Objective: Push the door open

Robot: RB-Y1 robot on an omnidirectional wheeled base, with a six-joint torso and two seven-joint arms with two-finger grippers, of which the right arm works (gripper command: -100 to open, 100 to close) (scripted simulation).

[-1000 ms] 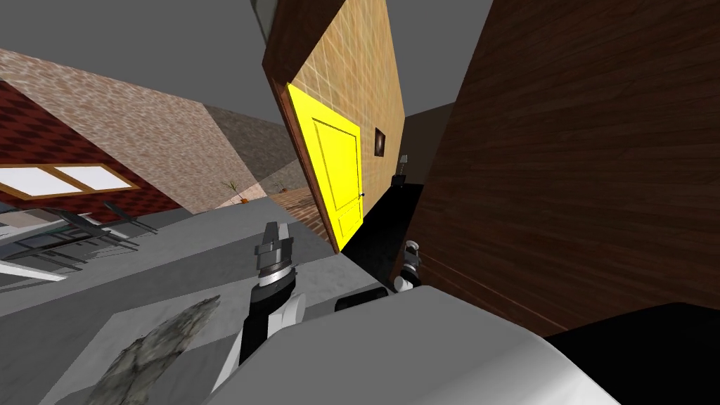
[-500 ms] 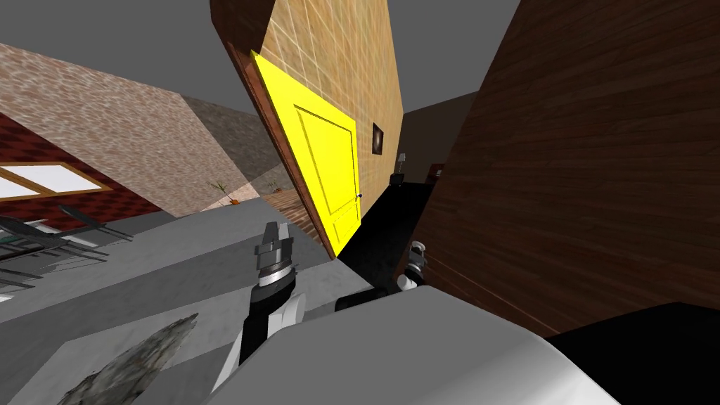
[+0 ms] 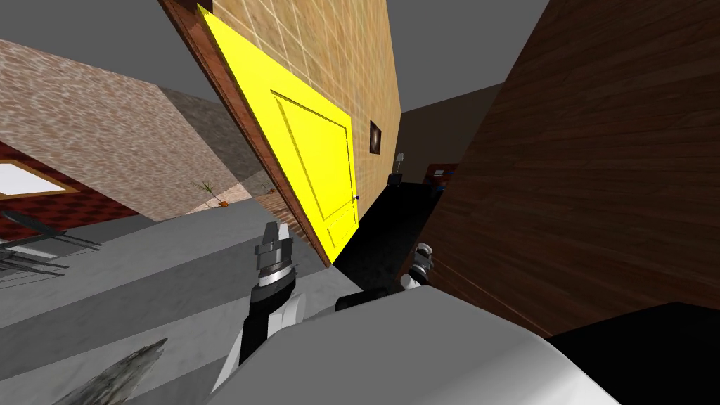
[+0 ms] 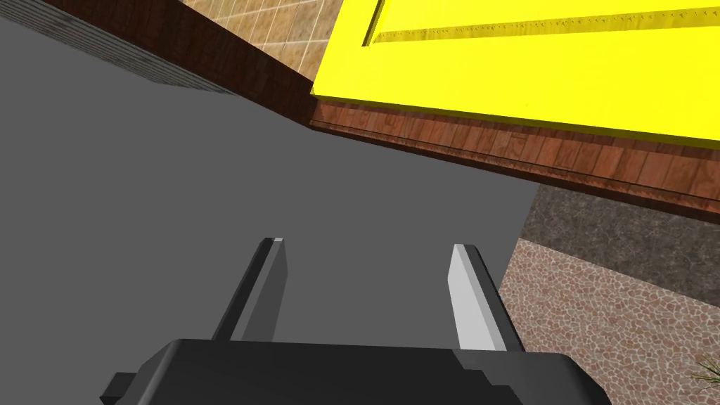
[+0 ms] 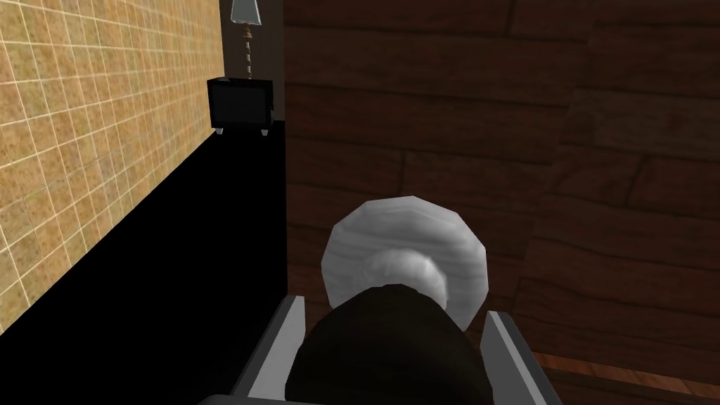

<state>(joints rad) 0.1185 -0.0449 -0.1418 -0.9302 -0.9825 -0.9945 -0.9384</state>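
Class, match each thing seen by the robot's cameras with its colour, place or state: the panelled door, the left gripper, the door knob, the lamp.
Things:
1. panelled door
2. left gripper
3. door knob
4. lamp

Descriptions:
A. open, holding nothing
B. standing on the small dark cabinet
C. yellow
D. on the brown wooden door, gripped by the right gripper

Pairs: 1-C, 2-A, 3-D, 4-B

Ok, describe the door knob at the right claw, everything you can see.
The door knob is a dark, rounded bulb standing out from a pale grey, faceted round plate mounted on the dark brown plank door. It lies inside the right claw, near the door's edge with a black area beyond.
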